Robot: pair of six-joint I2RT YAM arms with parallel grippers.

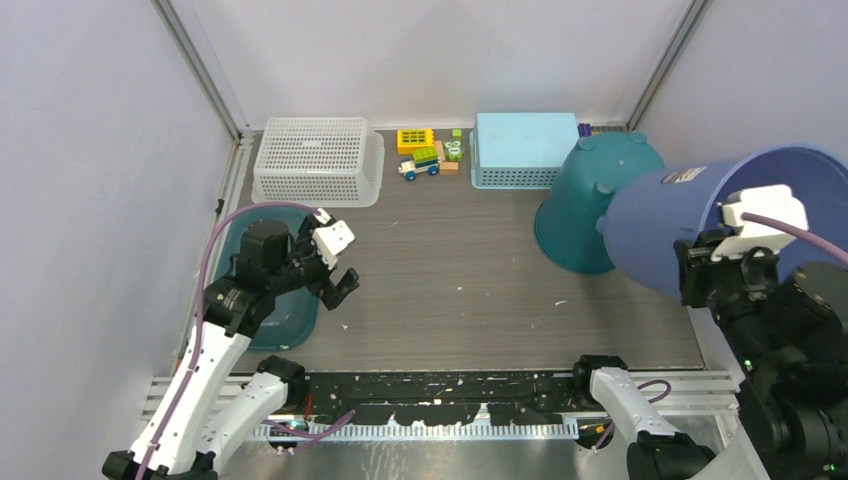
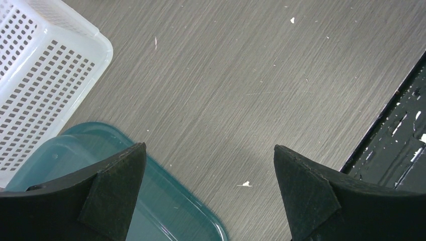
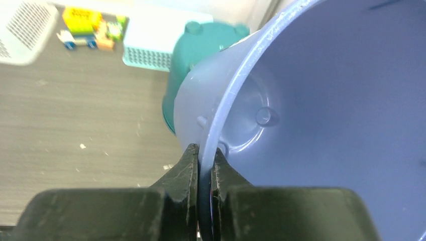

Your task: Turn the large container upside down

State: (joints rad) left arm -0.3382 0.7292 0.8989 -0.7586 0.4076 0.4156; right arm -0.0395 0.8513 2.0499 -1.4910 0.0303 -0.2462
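Note:
The large container is a blue-grey bucket (image 1: 665, 215), lifted off the table at the right and tipped on its side, its mouth facing the near right. My right gripper (image 1: 705, 262) is shut on its rim. In the right wrist view the thin rim of the bucket (image 3: 326, 100) runs between the two fingers of the right gripper (image 3: 203, 153), one inside the wall and one outside. My left gripper (image 1: 335, 275) hovers open at the left of the table. The left wrist view shows nothing between the fingers of the left gripper (image 2: 210, 155).
A teal bucket (image 1: 585, 205) stands upside down just behind and left of the held one. A white basket (image 1: 318, 160), toy blocks (image 1: 428, 152) and a light blue basket (image 1: 522, 150) line the back. A teal tray (image 1: 290, 320) lies under the left arm.

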